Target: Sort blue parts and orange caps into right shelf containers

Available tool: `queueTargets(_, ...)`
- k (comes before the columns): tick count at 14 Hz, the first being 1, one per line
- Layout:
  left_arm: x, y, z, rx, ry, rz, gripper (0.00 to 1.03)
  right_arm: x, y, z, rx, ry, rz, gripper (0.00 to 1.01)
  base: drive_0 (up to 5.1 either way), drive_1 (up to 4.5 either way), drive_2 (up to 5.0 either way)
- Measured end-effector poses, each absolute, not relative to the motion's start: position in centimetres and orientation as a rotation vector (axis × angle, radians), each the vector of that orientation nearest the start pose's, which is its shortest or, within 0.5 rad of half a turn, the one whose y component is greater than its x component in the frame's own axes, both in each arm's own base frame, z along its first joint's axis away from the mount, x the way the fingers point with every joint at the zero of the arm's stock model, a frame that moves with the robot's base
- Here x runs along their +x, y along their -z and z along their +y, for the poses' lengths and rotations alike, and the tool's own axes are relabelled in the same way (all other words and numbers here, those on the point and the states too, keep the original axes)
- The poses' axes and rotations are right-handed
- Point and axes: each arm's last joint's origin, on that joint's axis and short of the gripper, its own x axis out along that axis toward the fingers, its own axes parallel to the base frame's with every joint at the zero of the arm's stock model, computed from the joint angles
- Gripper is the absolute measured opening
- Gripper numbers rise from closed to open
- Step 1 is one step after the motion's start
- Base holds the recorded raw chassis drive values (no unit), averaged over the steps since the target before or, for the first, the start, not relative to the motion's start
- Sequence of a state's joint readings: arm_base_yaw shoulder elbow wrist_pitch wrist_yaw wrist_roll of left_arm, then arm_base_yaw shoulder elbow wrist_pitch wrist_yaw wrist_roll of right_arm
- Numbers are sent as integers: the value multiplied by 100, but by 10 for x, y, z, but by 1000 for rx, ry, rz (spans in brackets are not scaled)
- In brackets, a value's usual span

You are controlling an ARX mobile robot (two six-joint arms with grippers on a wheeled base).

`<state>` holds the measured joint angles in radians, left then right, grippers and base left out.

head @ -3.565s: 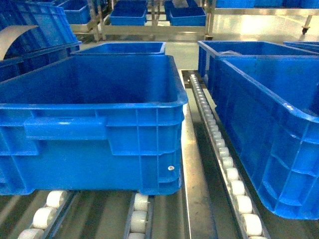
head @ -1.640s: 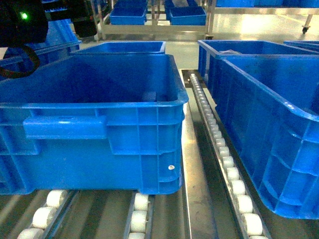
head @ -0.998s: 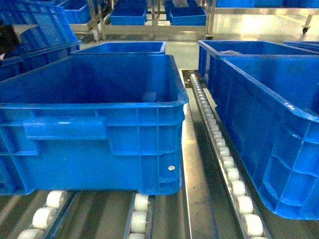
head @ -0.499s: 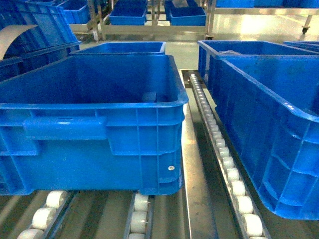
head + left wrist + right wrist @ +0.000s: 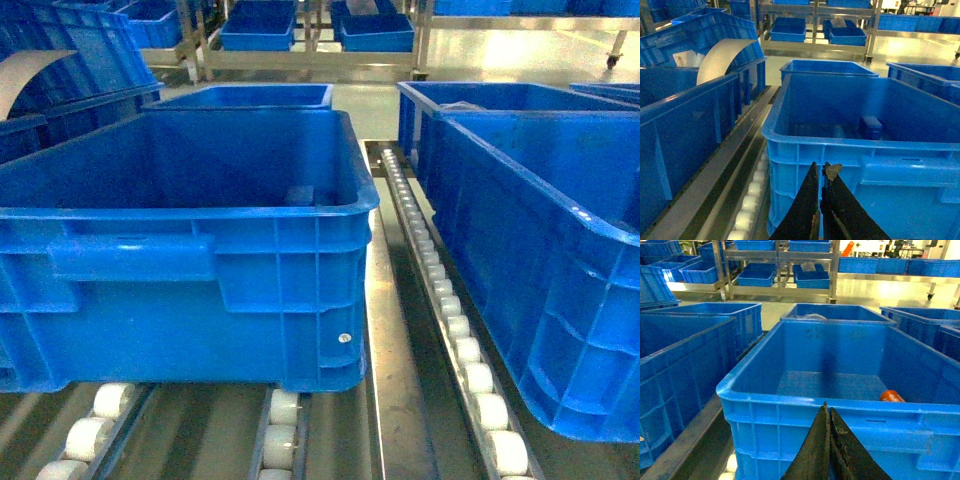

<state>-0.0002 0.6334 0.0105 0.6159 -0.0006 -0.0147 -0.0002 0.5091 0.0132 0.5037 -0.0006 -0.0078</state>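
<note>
**Two bins on roller shelf, one part in each**

Left gripper [image 5: 823,172]: fingers together, empty, before near rim of left bin [image 5: 805,145]; blue part [image 5: 870,127] on that bin's floor. Right gripper [image 5: 828,415]: fingers together, empty, before right bin [image 5: 790,402]; orange cap [image 5: 892,396] inside, lying near front wall. White rollers [image 5: 455,325] between bins.

Cap [image 5: 891,396] in bin [image 5: 790,395], seemingly lying.

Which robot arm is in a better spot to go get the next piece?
Neither, really. The left gripper and right gripper are both shut and empty, each in front of a bin. One blue part and one orange cap already lie inside. No loose pieces show here.
</note>
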Motion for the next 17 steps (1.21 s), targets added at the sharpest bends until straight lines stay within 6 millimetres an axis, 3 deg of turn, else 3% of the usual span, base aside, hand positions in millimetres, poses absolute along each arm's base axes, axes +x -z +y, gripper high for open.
queueTargets(12,111,-170,0,-15,0,-10,2,108,-170,0,-8,0,-11,1,0,0,0)
queueTargets(13,109,-169,0,-15,-1,-8,2,98,-165,0,-8,0,16,1,0,0,0)
queueTargets(17,98,-165,0,-14,0,9,2,97,-167,0,-8,0,-6,1,0,0,0)
